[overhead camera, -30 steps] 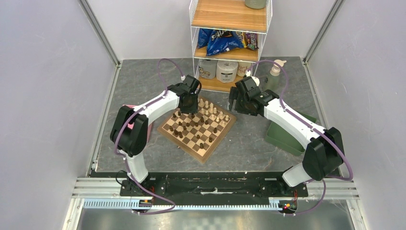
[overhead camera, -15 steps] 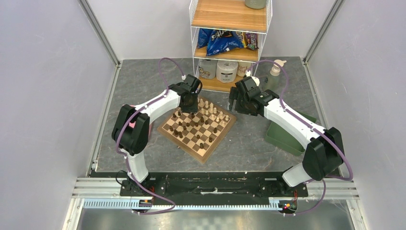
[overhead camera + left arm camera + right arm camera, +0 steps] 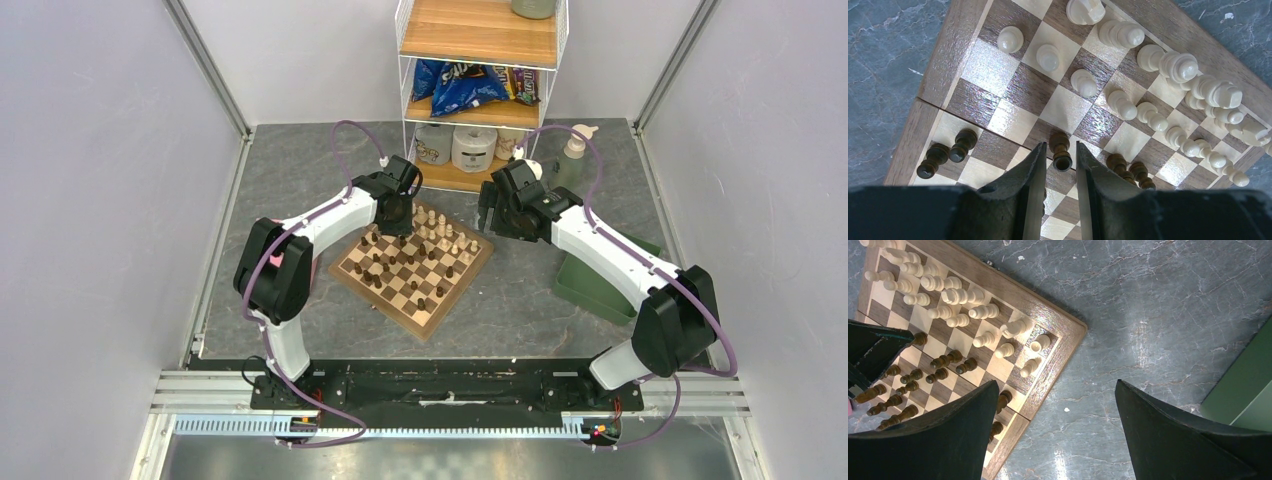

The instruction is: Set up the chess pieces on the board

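The board (image 3: pixel 421 327) lies turned like a diamond in mid-table. Pale pieces (image 3: pixel 440 232) crowd its far side and dark pieces (image 3: pixel 385 270) stand scattered over its near and left parts. My left gripper (image 3: pixel 397 224) is low over the board's far left part. In the left wrist view its tips (image 3: pixel 1059 149) stand a narrow gap apart around a dark piece (image 3: pixel 1060 145), with slivers of space on both sides. My right gripper (image 3: pixel 489 216) hovers wide open and empty (image 3: pixel 1055 386) over bare table just off the board's right corner (image 3: pixel 1062 328).
A green tray (image 3: pixel 598 287) lies right of the board and shows in the right wrist view (image 3: pixel 1248 385). A pink block (image 3: pixel 312 272) sits left of the board behind my left arm. A wire shelf rack (image 3: pixel 480 105) and a soap bottle (image 3: pixel 573 160) stand at the back.
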You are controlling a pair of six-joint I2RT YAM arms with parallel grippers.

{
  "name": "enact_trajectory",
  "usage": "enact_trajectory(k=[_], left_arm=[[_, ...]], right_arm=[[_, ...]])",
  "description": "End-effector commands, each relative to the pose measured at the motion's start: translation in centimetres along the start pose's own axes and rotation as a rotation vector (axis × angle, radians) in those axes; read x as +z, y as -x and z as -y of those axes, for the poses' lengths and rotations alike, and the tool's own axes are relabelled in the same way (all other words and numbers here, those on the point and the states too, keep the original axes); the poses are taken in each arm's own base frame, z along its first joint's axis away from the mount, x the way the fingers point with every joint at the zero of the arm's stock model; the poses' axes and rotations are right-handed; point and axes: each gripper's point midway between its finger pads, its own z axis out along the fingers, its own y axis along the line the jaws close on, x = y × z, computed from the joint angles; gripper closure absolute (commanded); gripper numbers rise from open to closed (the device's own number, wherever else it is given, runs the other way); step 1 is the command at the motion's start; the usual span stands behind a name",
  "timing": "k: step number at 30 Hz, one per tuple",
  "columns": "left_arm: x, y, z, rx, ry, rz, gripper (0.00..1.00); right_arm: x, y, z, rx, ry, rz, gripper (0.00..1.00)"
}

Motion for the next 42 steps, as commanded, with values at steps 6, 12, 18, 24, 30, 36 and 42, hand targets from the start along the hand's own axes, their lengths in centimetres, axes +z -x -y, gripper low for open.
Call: enact_trajectory(k=[6,12,18,24,30,36,42], left_arm=[[0.4,0.3,0.5,-0.028,-0.009,0.004,0.66],[0.4,0.2,0.3,-0.027,-0.004,-0.001,0.65],[0.5,0.0,0.2,-0.024,0.005,-0.009,0.65],[0.7,-0.1,0.2,-0.024,0.007,-0.017,0.66],[0.6,0.1,0.2,-0.022,0.009,-0.011,0.67],[0.1,0.6,0.2,-0.022,0.005,0.008,0.76],[-2.5,1.8,0.4,-0.032,-0.019,0.066,0.90]], right_arm=[[-1.1,2.0,-0.6,0.008,0.018,0.058,0.06],[-1.1,1.9,-0.6,0.007,0.020,0.056,0.06],[-1.2,2.0,-0.6,0.007,0.020,0.058,0.06],[-1.1,1.9,-0.6,0.007,0.019,0.055,0.06],[-1.0,1.8,-0.6,0.006,0.018,0.054,0.05],[-1.1,1.9,-0.5,0.007,0.017,0.056,0.06],[-1.1,1.9,-0.6,0.007,0.018,0.058,0.05]])
